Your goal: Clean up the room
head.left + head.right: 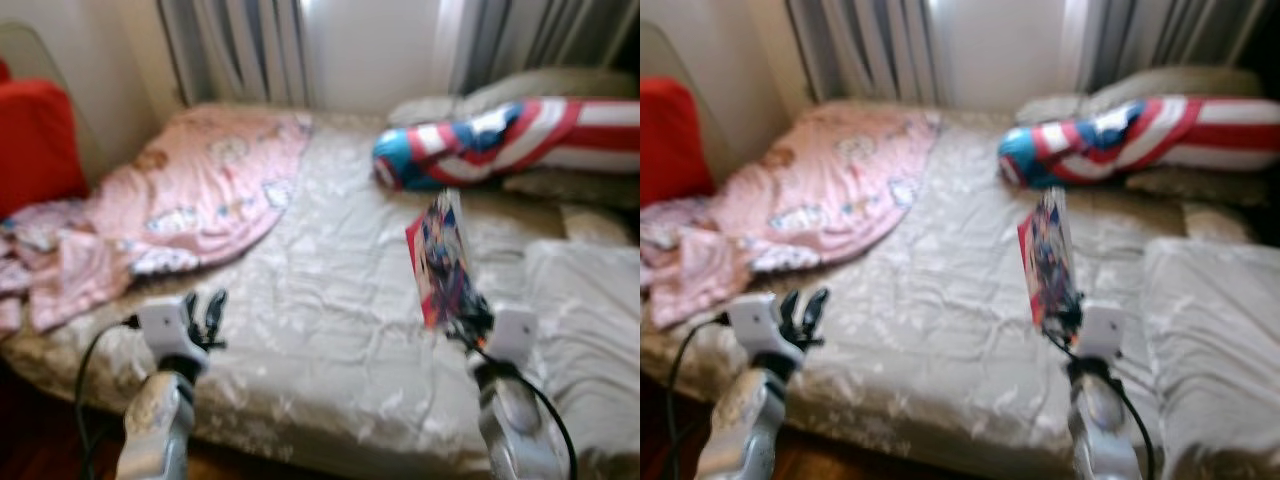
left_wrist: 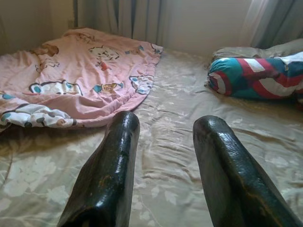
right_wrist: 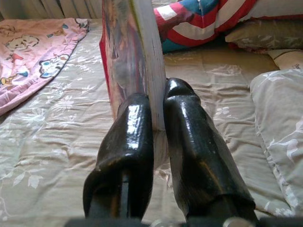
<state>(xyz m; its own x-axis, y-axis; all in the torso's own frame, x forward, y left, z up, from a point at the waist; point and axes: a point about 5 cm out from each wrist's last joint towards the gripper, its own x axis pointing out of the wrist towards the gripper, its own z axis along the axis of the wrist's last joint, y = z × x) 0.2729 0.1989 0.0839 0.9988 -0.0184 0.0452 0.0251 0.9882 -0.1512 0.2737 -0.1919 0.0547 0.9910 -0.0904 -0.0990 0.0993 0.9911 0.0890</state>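
I see a bed [image 1: 340, 330] with a beige floral sheet across the whole scene; head views are blurred.

Right gripper [image 3: 158, 106]: raised over the near right part of the bed, both fingers [image 3: 128, 142] pressed flat against a thin book [image 1: 440, 258], one on each side of its lower edge. The book stands upright in the grip, red cover with a colourful picture, white page edge toward the wrist camera. It is off the sheet, held in the air.

Left gripper [image 2: 163, 142]: raised over the near left part of the bed, fingers [image 2: 111, 165] clearly parted with bare sheet between them, nothing held.

Pink blanket [image 1: 190, 195] with cartoon prints lies crumpled on the far left of the bed, spilling over the left edge. A red cushion [image 1: 35, 140] stands against the wall at far left, beside the blanket.

Bolster [image 1: 500, 140] in red, white and blue stripes lies across the far right, resting on beige pillows [image 1: 540, 90]. Another pillow [image 1: 590, 310] in the same floral cloth lies at near right, just right of the right arm.

Curtains [image 1: 240, 45] hang behind the bed's far edge.
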